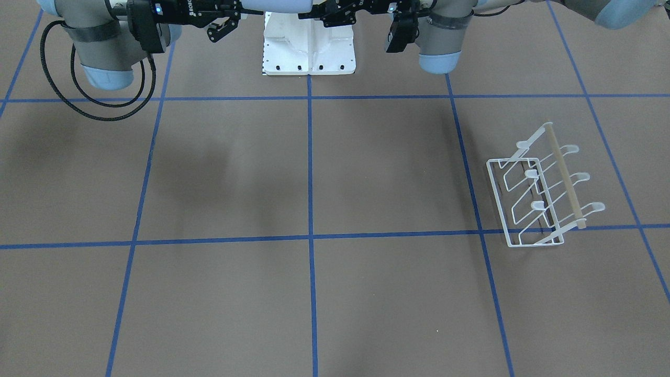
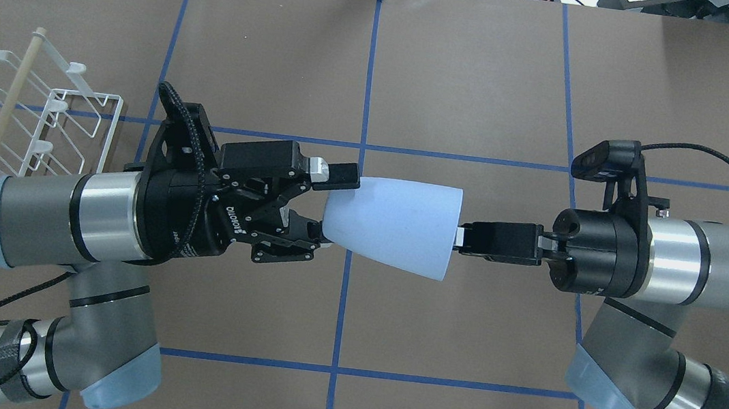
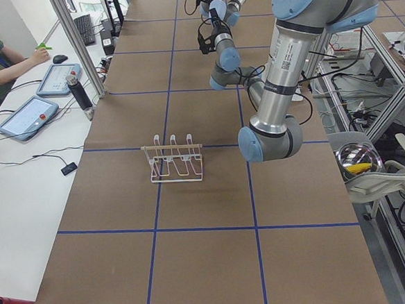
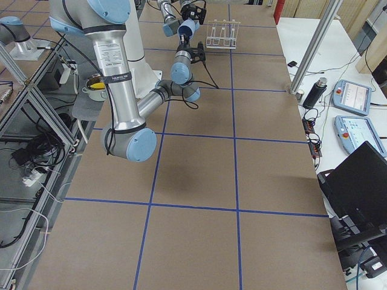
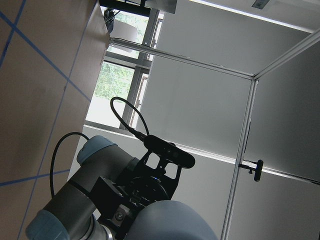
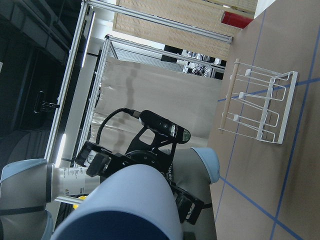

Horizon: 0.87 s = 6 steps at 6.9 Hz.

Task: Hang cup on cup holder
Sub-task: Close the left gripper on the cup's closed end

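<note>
Right gripper [image 2: 465, 237]: my jaws are pinched on the rim of the cup [image 2: 393, 225], which is carried on its side above the table [image 2: 487, 95], mouth towards this gripper. The right wrist view shows the cup's rim close up, with the room and the cup holder beyond it; contents cannot be determined.

Left gripper [image 2: 333, 206]: jaws are spread, one finger either side of the cup's narrow base. I cannot tell whether the pads touch it. The cup lies directly between my two grippers.

Cup holder [image 2: 85, 92]: it stands on the table behind my left gripper's wrist, well apart from the cup. Its wooden rod [image 2: 11, 97] lies on the side furthest from the jaws.
</note>
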### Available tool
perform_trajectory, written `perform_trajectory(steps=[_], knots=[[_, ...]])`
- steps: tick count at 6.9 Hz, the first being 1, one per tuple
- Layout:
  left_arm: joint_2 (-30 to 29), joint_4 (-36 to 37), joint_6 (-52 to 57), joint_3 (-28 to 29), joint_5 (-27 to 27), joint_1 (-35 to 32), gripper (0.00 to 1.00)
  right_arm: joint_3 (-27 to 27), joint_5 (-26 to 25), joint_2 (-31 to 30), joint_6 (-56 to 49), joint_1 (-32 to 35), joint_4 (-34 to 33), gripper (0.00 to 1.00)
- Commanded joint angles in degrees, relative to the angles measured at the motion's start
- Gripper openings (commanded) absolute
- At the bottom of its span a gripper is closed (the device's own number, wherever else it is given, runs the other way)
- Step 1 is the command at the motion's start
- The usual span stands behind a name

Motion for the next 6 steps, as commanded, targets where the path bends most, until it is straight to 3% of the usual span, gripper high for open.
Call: perform_trajectory(steps=[1, 3, 4, 5, 6], knots=[[0.0, -0.1, 0.0, -0.1, -0.1, 0.0, 0.81, 0.0, 0.0, 0.0, -0.1, 0.0, 0.0, 0.0], [0.0, -0.1, 0.0, -0.4, -0.1, 0.0, 0.81, -0.2, -0.4, 0.0, -0.1, 0.0, 0.0, 0.0], [0.0, -0.1, -0.2, -0.7, -0.1, 0.0, 0.71, -0.2, -0.5, 0.1, -0.1, 0.0, 0.0, 0.0], [0.4, -0.1, -0.2, -1.0, -0.2, 0.2, 0.21, -0.4, -1.3, 0.1, 0.1, 0.0, 0.0, 0.59], [0.7, 0.0, 0.2, -1.0, -0.2, 0.7, 0.0, -0.4, -1.4, 0.1, 0.1, 0.0, 0.0, 1.0]])
